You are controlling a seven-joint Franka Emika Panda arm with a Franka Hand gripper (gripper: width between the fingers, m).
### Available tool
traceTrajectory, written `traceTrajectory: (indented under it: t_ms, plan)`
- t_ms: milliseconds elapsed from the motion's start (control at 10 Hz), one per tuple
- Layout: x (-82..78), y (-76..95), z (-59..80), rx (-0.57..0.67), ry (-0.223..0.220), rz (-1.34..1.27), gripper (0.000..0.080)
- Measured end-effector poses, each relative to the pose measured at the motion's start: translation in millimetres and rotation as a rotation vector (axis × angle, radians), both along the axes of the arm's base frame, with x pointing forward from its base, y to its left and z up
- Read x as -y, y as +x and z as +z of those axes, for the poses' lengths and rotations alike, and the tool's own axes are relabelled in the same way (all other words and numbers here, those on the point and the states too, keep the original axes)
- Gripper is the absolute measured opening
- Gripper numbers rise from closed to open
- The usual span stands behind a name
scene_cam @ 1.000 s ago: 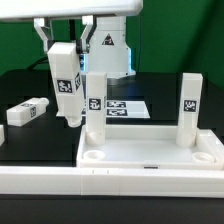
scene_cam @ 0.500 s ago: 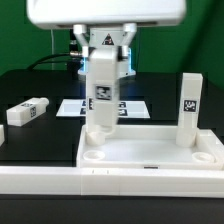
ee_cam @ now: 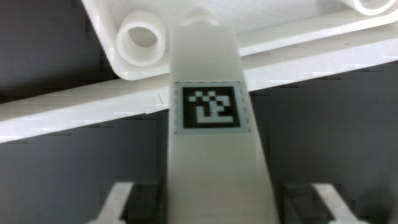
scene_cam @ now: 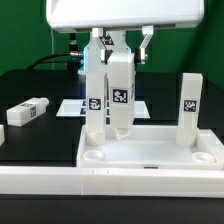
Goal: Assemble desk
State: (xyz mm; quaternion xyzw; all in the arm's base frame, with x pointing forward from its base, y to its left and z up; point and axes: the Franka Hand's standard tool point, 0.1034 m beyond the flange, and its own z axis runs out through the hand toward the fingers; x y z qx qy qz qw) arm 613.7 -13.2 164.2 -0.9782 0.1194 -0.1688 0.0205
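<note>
The white tabletop (scene_cam: pixel 150 166) lies rim-up at the front of the exterior view. One white leg (scene_cam: pixel 95 103) stands upright in its back left corner and another leg (scene_cam: pixel 190 106) in its back right corner. My gripper (scene_cam: pixel 121 50) is shut on a third tagged leg (scene_cam: pixel 118 97) and holds it upright, just right of the left standing leg, its lower end over the tray. A fourth leg (scene_cam: pixel 27 111) lies loose on the black table at the left. In the wrist view the held leg (ee_cam: pixel 214 140) runs between my fingers (ee_cam: pixel 121 205), pointing between two corner sockets.
The marker board (scene_cam: pixel 137 104) lies flat behind the tabletop. A long white border rail (scene_cam: pixel 35 181) runs along the front edge. A green wall stands behind, and cables hang by the arm's base.
My gripper has carried the held leg from the exterior view's left to the right, past the standing left leg, to above the tabletop. The other legs have not moved.
</note>
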Motion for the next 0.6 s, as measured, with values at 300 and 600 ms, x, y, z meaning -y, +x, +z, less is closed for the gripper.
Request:
traceTrajectory:
  t_ms: [300,600]
  plan:
    - [-72.2,10.1,1.3,0.026,0.001,0.048,0.0291]
    - [-78.2,12.3,-0.4,0.055,0.0,0.045,0.0291]
